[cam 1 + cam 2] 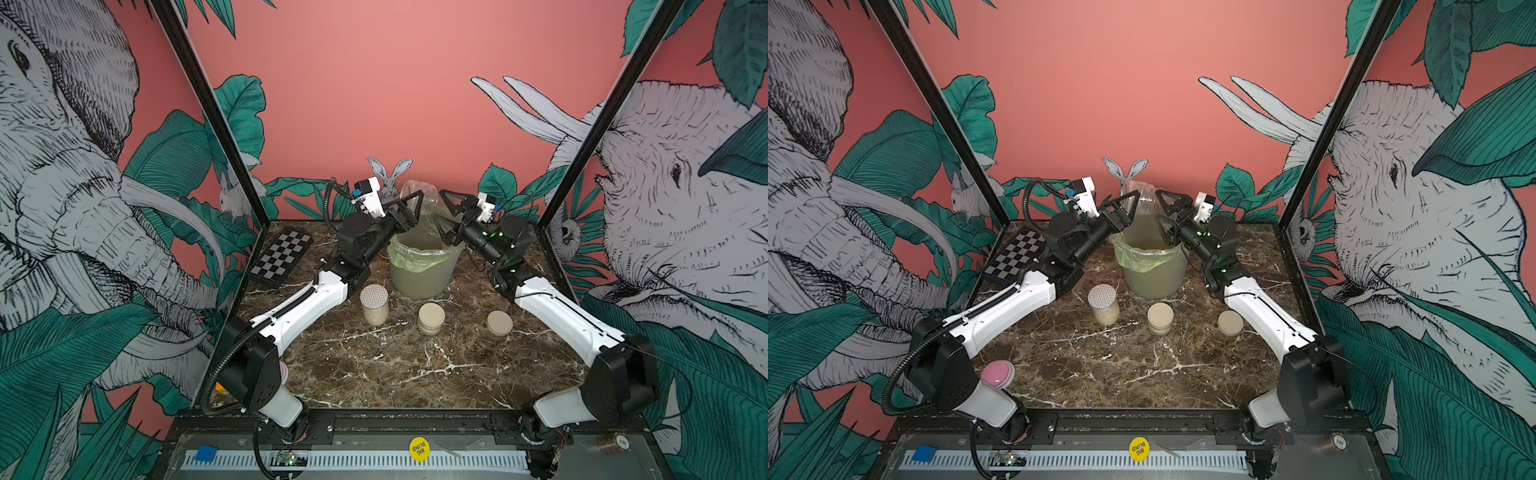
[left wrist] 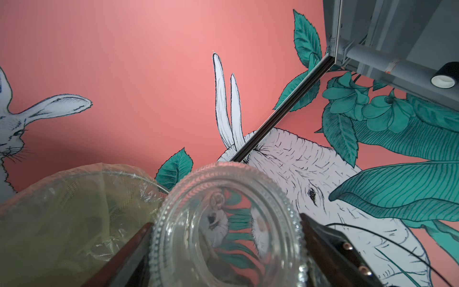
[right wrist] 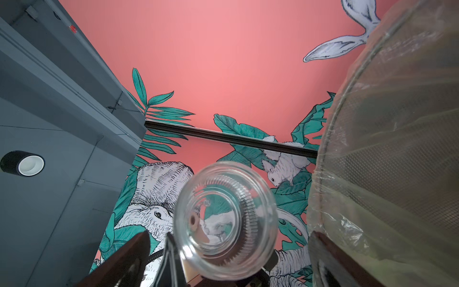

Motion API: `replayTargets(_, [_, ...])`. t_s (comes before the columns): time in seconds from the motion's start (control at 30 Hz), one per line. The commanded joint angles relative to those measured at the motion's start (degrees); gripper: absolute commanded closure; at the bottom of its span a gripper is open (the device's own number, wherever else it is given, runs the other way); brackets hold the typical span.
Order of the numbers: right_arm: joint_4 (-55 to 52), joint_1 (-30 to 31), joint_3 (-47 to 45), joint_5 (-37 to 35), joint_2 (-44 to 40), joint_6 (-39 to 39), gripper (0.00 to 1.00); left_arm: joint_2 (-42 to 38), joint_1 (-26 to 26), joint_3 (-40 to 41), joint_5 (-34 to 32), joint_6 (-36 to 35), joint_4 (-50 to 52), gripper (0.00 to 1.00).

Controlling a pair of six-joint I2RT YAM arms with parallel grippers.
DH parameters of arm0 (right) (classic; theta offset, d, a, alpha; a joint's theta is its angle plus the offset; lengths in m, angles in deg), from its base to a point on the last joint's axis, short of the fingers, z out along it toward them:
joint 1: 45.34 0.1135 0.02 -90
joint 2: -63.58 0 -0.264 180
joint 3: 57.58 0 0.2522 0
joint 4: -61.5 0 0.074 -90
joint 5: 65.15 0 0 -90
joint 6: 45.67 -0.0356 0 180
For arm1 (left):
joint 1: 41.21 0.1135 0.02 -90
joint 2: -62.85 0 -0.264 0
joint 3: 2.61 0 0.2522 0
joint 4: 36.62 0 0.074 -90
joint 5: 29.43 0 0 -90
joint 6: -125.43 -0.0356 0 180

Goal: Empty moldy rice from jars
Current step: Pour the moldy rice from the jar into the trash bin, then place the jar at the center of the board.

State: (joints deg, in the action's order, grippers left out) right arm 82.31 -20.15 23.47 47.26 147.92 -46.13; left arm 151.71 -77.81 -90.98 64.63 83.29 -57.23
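The left gripper [image 2: 227, 231] is clamped on an open clear jar [image 3: 224, 218], its dark fingers [image 2: 134, 248] pressed against opposite sides of the wall. The right gripper [image 1: 441, 207] is spread to its widest, its fingers [image 3: 129, 253] flanking the same jar with a gap on each side, gripping nothing. Both meet directly above the bin [image 1: 422, 284]. The jar is see-through with no grains visible inside, so I judge it emptied. The danger from here is a handover. If the left lets go before the right has closed, the smooth jar would drop into the bin or onto the table [image 1: 374, 374]. Two sets of fingers crowd one small thing and could knock each other, and the loose bag [image 2: 74, 211] rising above the bin's rim could be snagged. The bin is lined with that green-tinted bag; what lies at its bottom I cannot tell. In front of the bin, a tall jar [image 1: 374, 305] under a white dotted lid holds moldy rice [image 1: 376, 318] in its lower part. Beside it stands a squat jar [image 1: 431, 318], beige-lidded. Also before the bin, toward the right arm, sits a beige disc [image 1: 499, 323], either a loose lid or a lidded jar; I cannot tell which.
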Motion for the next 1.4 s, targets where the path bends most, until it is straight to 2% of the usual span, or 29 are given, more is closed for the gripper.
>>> replayTargets(0.0, [6.1,0.9,1.6,-1.4,1.2,-1.8,0.01,-2.2,-0.3,0.3,-0.9,1.9,-9.4,1.00])
replayTargets(0.73, [13.0,3.0,7.5,-0.9,6.8,-4.4,0.01,0.5,-0.3,0.3,0.3,3.7,-10.5,1.00])
replayTargets(1.0, [12.1,3.8,13.1,1.0,9.6,-4.0,0.01,1.6,-0.3,-0.3,0.8,3.8,-10.5,1.00])
replayTargets(1.37, [13.3,4.1,12.5,0.3,9.9,-3.6,0.02,2.7,-0.2,-1.4,1.2,3.4,-9.8,1.00])
